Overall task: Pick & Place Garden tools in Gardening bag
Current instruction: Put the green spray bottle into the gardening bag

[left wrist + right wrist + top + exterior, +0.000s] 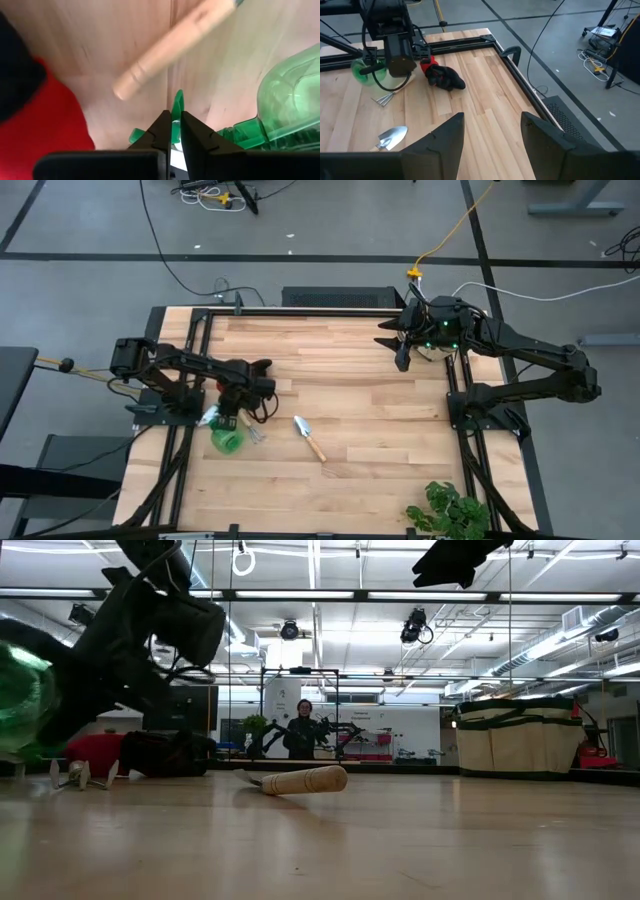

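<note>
Green spray bottle (pixel 22 690) looms closest to the low camera, a blur at 9 o'clock on the table's near edge. From above it lies at 6 o'clock from the left gripper (pixel 235 412), right below the wrist. In the left wrist view that gripper's two fingers (pixel 161 131) are pressed almost together on a thin green tab of the bottle's head, while the clear green body runs off to one side. I judge this a pinch on the bottle, though whether it is off the wood I cannot tell.

Next by size:
- The gardening bag (pixel 515 735) stands upright at 3 o'clock in the low view, well apart from the bottle. From above I cannot pick it out.
- The red-and-black glove (pixel 442 76) lies crumpled just beside the left gripper.
- The silver trowel (pixel 308 437) sits near mid-table, at 4 o'clock from the left gripper. Its blade points to 11 o'clock and its wooden handle to 5.
- The mini rake (pixel 257 435) lies between the bottle and the trowel.

The right gripper (pixel 492 125) hangs high at 1 o'clock on the table with its fingers spread on nothing.

The coming move turns on the bag lying across the table on the right arm's side, so the left arm, nearer the bottle, faces a long carry.
</note>
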Available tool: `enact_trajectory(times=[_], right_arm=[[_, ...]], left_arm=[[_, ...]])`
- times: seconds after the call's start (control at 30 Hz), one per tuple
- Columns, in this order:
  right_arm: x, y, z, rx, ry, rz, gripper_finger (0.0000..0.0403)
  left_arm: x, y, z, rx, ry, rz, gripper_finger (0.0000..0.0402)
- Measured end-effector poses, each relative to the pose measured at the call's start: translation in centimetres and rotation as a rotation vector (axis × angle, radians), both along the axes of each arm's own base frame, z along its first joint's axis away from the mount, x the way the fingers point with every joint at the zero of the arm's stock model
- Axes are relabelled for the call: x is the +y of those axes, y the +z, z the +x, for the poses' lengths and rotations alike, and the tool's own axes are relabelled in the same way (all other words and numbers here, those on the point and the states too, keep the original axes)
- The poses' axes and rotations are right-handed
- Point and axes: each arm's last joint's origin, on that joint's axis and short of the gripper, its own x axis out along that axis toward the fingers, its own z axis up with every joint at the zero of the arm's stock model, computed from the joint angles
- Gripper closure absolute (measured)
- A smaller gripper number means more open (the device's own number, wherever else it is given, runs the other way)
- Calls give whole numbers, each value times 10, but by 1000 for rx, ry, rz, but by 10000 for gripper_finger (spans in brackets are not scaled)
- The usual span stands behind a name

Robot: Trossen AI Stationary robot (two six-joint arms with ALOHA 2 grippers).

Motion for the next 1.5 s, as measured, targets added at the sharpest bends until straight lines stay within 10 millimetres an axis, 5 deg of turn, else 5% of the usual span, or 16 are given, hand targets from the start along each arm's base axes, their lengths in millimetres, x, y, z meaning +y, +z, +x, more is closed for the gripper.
enact_trajectory(times=[0.37, 0.8, 1.5], right_arm=[[0, 0, 0, 6, 9, -20, 207], [0, 2, 1, -18, 12, -19, 207], [1, 12, 5, -146, 73, 37, 207]], left_arm=[[7, 39, 33, -171, 8, 53, 370], [35, 124, 73, -508, 91, 112, 371], [48, 254, 88, -1047, 109, 172, 374]])
